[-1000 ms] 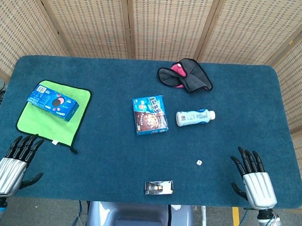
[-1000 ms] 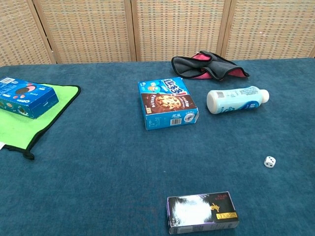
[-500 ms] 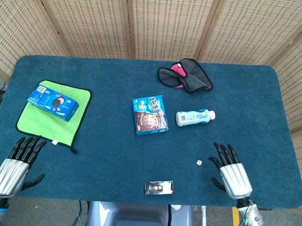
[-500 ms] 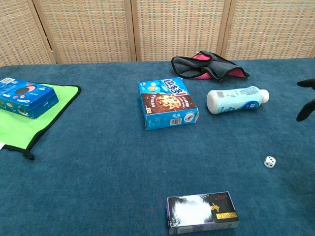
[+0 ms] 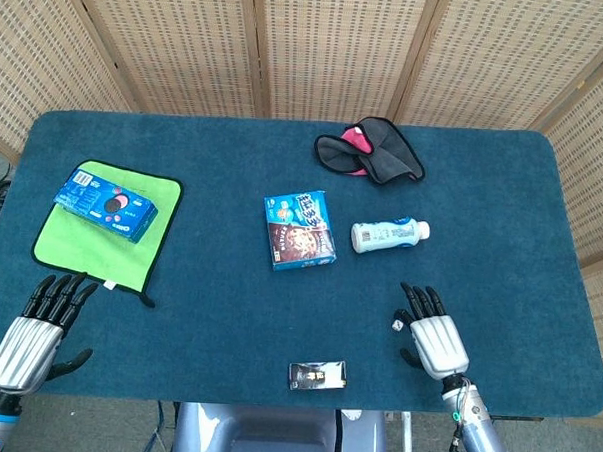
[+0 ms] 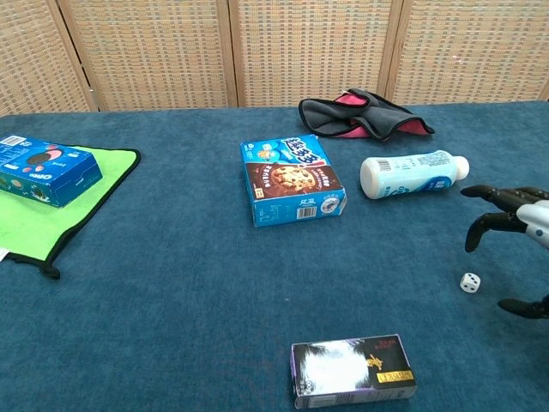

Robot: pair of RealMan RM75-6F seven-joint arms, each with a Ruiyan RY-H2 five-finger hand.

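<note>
My right hand [image 5: 432, 335] [image 6: 515, 225] hovers open near the table's front right, fingers spread, just right of a small white die [image 5: 398, 324] [image 6: 469, 282]. Beyond it a white milk bottle [image 5: 389, 234] [image 6: 413, 175] lies on its side. A blue cookie box [image 5: 300, 229] [image 6: 292, 179] lies at the table's middle. A dark card box [image 5: 317, 374] [image 6: 352, 370] sits at the front edge. My left hand [image 5: 32, 331] is open at the front left corner, holding nothing, just below a green cloth [image 5: 96, 242] [image 6: 51, 215] that bears a blue Oreo box [image 5: 106, 203] [image 6: 45, 169].
A grey and pink cloth [image 5: 370, 151] [image 6: 364, 118] lies bunched at the back of the blue table [image 5: 208, 312]. Wicker screens [image 5: 319, 47] stand behind the table.
My right hand has moved left and forward over the table, from the front right edge to beside the die. The left hand has barely shifted.
</note>
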